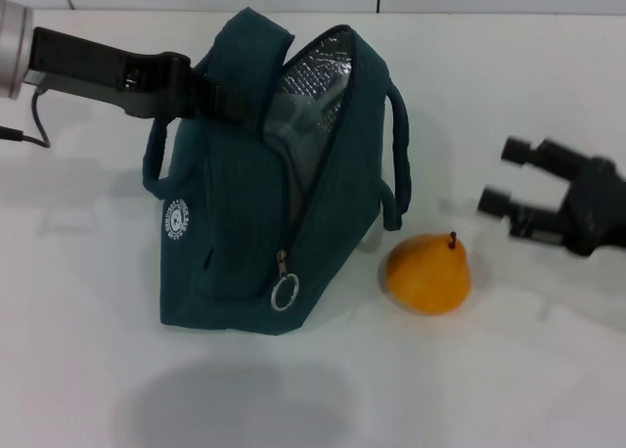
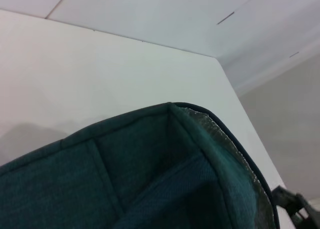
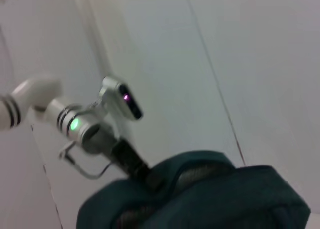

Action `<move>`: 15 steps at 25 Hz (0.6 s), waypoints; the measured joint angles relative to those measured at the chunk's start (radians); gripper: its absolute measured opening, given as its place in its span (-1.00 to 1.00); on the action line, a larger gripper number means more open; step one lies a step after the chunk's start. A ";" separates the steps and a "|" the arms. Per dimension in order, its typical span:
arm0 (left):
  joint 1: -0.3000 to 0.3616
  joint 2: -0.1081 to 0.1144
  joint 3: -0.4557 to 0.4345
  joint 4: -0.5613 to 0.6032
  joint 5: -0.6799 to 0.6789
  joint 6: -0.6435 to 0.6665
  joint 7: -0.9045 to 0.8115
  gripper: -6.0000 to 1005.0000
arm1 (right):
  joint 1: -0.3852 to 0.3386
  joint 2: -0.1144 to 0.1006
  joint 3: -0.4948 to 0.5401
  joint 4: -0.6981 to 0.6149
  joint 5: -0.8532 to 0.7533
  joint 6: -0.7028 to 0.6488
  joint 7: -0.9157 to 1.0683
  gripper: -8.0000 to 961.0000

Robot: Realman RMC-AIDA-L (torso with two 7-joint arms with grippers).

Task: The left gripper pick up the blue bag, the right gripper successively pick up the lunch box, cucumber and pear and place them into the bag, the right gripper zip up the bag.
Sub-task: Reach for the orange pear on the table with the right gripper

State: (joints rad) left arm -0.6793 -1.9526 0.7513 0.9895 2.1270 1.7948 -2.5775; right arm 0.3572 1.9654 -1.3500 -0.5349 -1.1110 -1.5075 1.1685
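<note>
Presently the step in hand looks to be the pear, since neither lunch box nor cucumber shows on the bench (image 1: 88, 370); they may already sit in the bag, though its inside is not readable. The bench is a broad, smooth white surface. On it stands the blue bag (image 1: 245, 243), a big wedge of coarse teal cloth with crinkled silver lining at its gaping mouth, loop handles, a round white badge and a zip ending in a silver ring (image 1: 284, 293). The left gripper (image 1: 210, 96), black metal, is clamped on the bag's upper edge and holds the mouth apart. To do this well, I judge it should keep that edge high and steady. The right gripper (image 1: 499, 179) hangs out to the right, well apart from the fruit, its two fingers spread and holding nothing. It should come down over the pear (image 1: 428, 274), which is smooth, rounded, yellow-orange and likely to roll, and close across the widest part. The pear sits just beside the bag.
</note>
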 joint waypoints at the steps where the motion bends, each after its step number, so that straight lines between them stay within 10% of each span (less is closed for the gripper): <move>1: 0.000 0.000 0.000 0.000 0.000 0.000 0.000 -0.89 | -0.006 0.008 0.000 0.008 -0.003 0.000 -0.051 0.79; 15: -0.003 0.000 0.000 0.000 -0.001 -0.002 0.002 -0.89 | 0.033 0.046 -0.028 0.163 -0.022 0.032 -0.275 0.77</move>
State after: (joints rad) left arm -0.6820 -1.9529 0.7517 0.9894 2.1260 1.7933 -2.5755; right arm 0.3906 2.0114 -1.3778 -0.3717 -1.1325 -1.4754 0.8933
